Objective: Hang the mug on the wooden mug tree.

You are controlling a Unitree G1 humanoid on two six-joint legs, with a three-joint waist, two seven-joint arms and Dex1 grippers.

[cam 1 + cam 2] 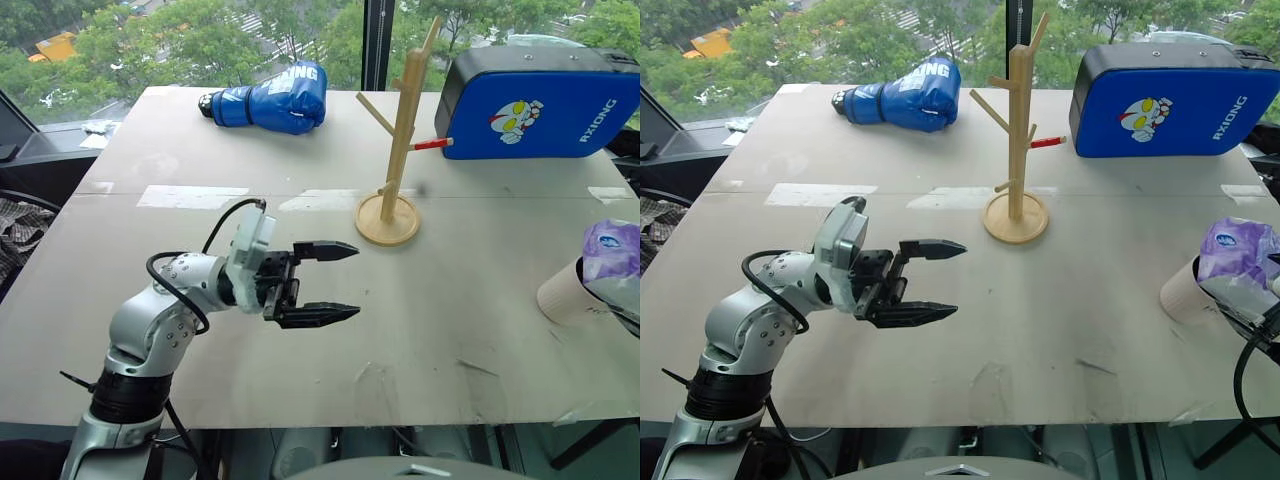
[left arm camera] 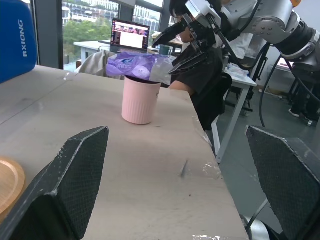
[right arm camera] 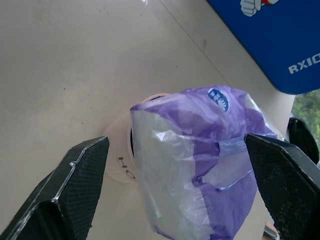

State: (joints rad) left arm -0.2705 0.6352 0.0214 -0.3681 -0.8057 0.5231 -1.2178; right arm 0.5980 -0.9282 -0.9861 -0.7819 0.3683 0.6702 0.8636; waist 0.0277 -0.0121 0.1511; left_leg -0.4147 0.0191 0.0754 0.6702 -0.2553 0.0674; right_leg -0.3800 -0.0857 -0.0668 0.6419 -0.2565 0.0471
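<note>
A: Start with the head views. What's on the tabletop [image 1: 300, 300]?

B: A matte grey board surface, scuffed and taped. The mug tree [image 1: 398, 150] stands toward the far middle: a slim light-wood post, long axis upright, on a flat round disc, with thin pegs angling upward and one red-tipped peg pointing to the right. A shiny blue boxing glove [image 1: 275, 98] lies far left; a blue padded case [image 1: 535, 100] stands behind the tree on the right.

A: And the left pincer [image 1: 345, 283]?

B: Hovering above the near tabletop, pointing right, its two black fingers spread apart with nothing between them.

A: The mug?

B: The mug [image 1: 568, 293] is at the right edge, a pale ribbed cylinder, with a crinkled purple plastic pack [image 1: 612, 255] stuffed in its mouth.

A: Left wrist view?

B: The mug stands upright near the tabletop edge, mouth up, faintly ribbed wall. The right pincer [image 2: 181, 46] hangs just above the pack, fingers parted, holding nothing. A seated person and a laptop are behind.

A: Right wrist view?

B: Textured black fingers [image 3: 65, 195] stand wide either side; the glossy pack covers most of the mug.
</note>
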